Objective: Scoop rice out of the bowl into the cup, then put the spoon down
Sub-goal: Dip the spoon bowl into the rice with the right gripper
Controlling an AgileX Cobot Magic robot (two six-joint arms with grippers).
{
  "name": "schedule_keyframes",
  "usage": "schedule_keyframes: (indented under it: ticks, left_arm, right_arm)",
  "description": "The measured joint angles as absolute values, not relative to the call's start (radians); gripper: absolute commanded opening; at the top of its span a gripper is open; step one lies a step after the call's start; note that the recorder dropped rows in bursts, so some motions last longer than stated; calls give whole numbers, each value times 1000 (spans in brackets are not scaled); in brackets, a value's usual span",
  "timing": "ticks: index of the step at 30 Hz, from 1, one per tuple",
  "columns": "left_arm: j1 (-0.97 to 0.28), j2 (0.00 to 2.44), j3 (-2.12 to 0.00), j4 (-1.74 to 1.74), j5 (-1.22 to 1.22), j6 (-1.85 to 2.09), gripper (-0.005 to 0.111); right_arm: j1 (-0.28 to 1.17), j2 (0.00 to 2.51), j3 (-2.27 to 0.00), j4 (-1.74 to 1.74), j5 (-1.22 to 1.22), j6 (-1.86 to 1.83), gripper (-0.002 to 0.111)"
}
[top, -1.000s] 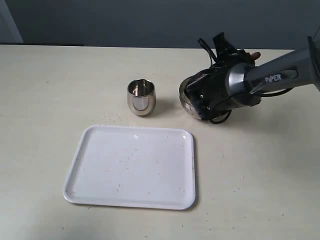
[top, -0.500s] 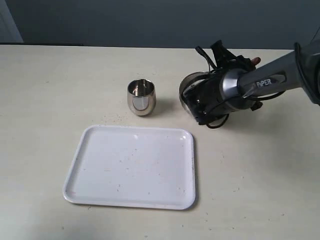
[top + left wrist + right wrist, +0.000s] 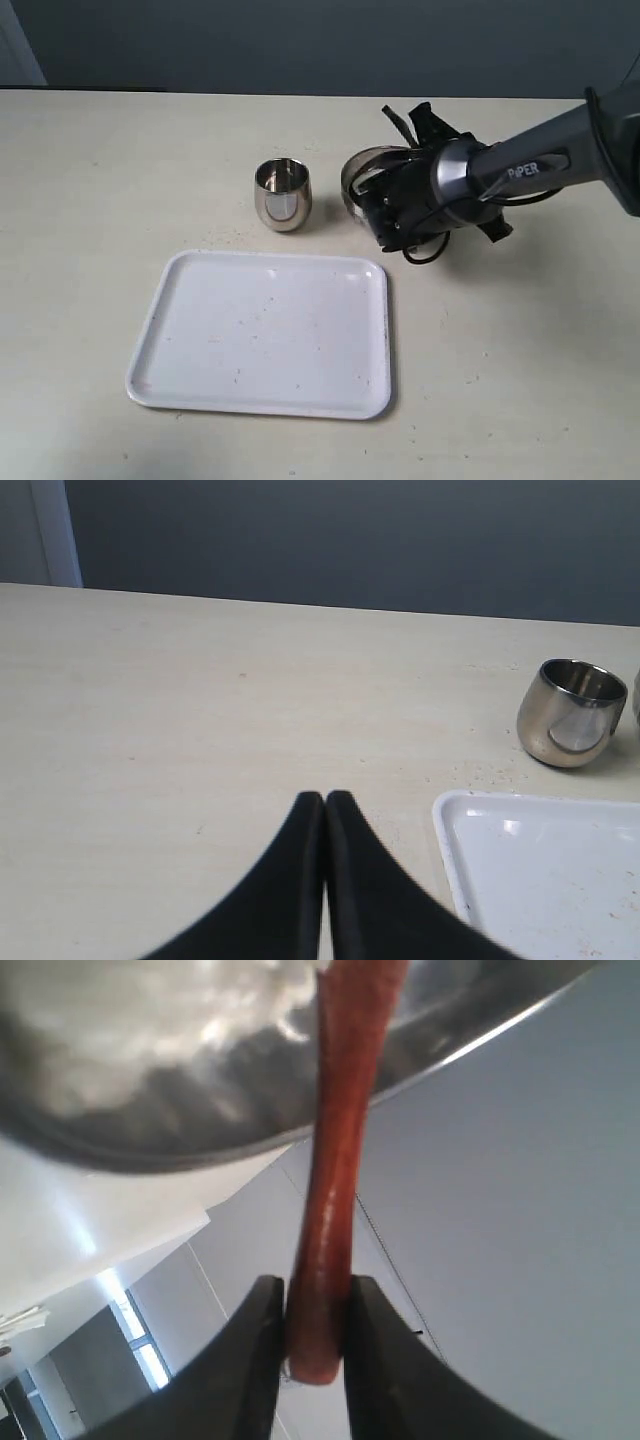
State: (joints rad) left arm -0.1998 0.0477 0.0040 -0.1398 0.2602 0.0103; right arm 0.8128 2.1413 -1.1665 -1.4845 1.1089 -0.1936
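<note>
Right hand (image 3: 316, 1322) pinches spoon (image 3: 345, 1100) by handle end; likely light, stiff, smooth wood, could pivot. Left hand (image 3: 325, 805) clenched, empty.

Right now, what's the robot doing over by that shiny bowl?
The right gripper holds the wooden spoon by its handle, with the far end reaching into the steel bowl. The steel cup stands apart beside the bowl, just past the white tray. The left gripper is shut and empty over the table.
</note>
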Motion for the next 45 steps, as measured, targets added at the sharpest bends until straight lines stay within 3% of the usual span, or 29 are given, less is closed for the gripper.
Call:
schedule_keyframes:
  ticks: [8, 21, 45]
  left_arm:
    - [-200, 48, 4, -140, 260, 10, 1]
    - [-200, 48, 4, -140, 260, 10, 1]
    - [-200, 48, 4, -140, 260, 10, 1]
  right_arm:
    - [811, 2133, -1176, -1425, 1089, -218, 0]
    - [766, 2133, -1379, -952, 1073, -474, 0]
    - [704, 2111, -1381, -839, 1061, -497, 0]
